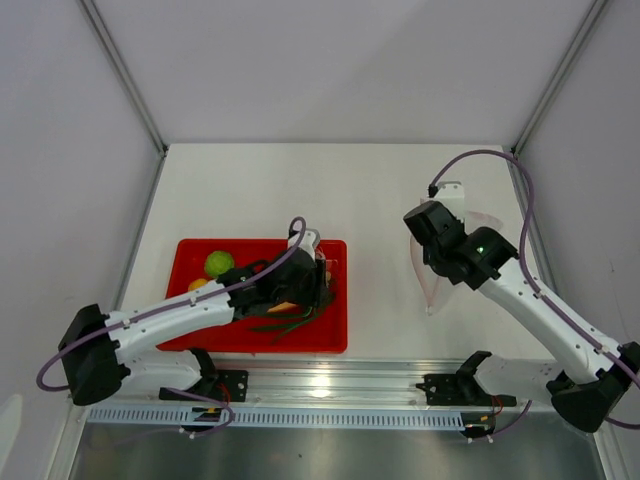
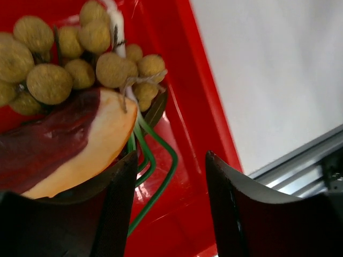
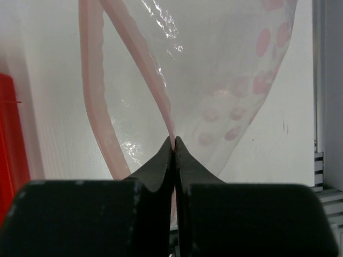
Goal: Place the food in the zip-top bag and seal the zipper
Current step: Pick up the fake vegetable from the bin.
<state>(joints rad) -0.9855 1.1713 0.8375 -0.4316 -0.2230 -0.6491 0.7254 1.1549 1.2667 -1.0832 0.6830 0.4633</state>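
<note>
**Left gripper**: the jaws stand wide apart and hold nothing. They hang low over the right part of the red tray. The green stalks loop through the gap between the fingers. The brown-red meat slab lies with its tan edge just above the left finger; whether the two touch cannot be told. The cluster of small tan balls sits beyond the slab. The green ball and the yellow-orange ball rest at the tray's left end. The left arm stretches from its base at the near left corner diagonally across the tray.

**Right gripper**: the jaws are pressed together on the zipper, pinching one pinkish strip at its tip. The second strip curves apart to the left, so the mouth of the zip-top bag gapes. The bag hangs from the gripper over the white table, right of the tray and apart from it, with no food inside. The right arm rises from the near right corner, its wrist bent over the bag.
</note>
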